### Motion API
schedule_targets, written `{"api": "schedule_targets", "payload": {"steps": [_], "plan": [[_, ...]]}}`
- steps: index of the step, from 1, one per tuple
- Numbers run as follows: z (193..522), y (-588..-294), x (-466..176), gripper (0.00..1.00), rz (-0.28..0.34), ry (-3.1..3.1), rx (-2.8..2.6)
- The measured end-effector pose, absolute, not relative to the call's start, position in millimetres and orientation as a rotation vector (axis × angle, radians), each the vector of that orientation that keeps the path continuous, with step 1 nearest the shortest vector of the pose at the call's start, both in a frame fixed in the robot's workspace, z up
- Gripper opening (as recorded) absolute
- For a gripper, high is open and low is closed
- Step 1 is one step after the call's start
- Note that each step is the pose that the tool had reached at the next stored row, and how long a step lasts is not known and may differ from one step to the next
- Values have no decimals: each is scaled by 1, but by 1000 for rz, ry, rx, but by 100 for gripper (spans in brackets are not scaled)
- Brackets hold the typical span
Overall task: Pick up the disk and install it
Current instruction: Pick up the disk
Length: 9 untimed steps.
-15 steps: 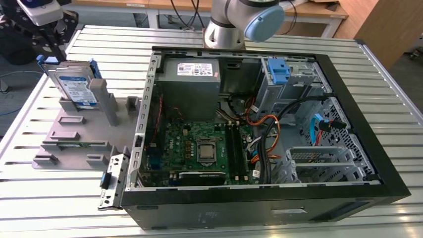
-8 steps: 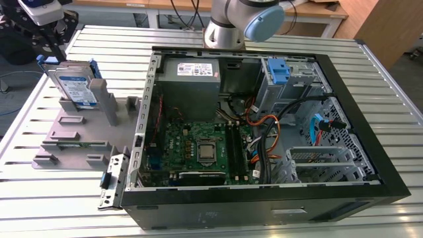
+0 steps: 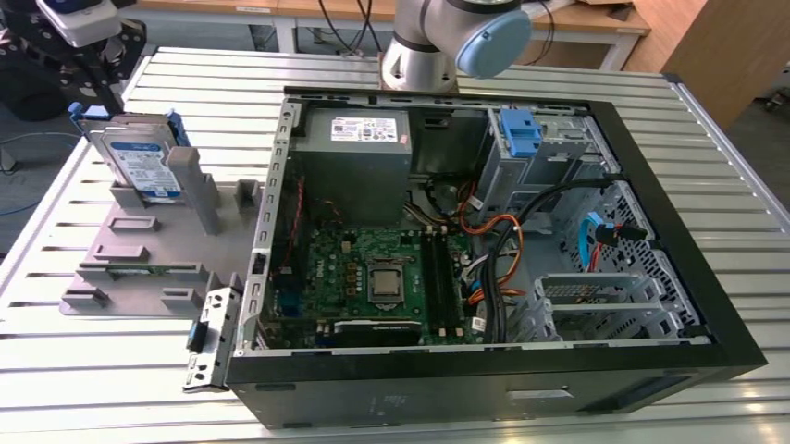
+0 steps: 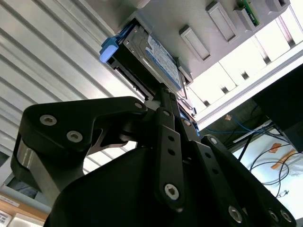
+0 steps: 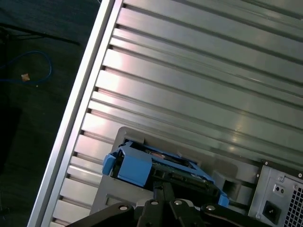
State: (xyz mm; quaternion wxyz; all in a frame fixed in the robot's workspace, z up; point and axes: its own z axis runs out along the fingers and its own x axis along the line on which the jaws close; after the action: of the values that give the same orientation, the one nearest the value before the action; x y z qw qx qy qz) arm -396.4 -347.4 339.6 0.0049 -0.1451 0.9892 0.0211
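The disk (image 3: 139,162) is a silver hard drive with a white-and-blue label in a blue plastic bracket. It stands on edge, leaning slightly, in a grey holder (image 3: 154,245) at the exterior view's left. My gripper (image 3: 89,92) hangs directly over the disk's upper end, very close to the blue tab. In both wrist views the disk (image 4: 158,56) (image 5: 142,168) lies just past the tip of the gripper (image 4: 162,94) (image 5: 164,187), which meets its upper edge. Whether the two touch cannot be made out.
An open computer case (image 3: 691,277) lies on the slatted metal table (image 3: 111,388), with the motherboard (image 3: 376,277), a grey power supply (image 3: 355,139) and a blue latch (image 3: 520,132) at the drive bay. The arm's base (image 3: 426,46) stands behind the case. The table's edge (image 5: 78,118) runs near the holder.
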Motion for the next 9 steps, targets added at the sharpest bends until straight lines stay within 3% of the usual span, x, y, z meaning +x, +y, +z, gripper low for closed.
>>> {"api": "schedule_targets", "payload": {"steps": [9], "plan": [[339,-347,-396,11,67,3070,-628]]}}
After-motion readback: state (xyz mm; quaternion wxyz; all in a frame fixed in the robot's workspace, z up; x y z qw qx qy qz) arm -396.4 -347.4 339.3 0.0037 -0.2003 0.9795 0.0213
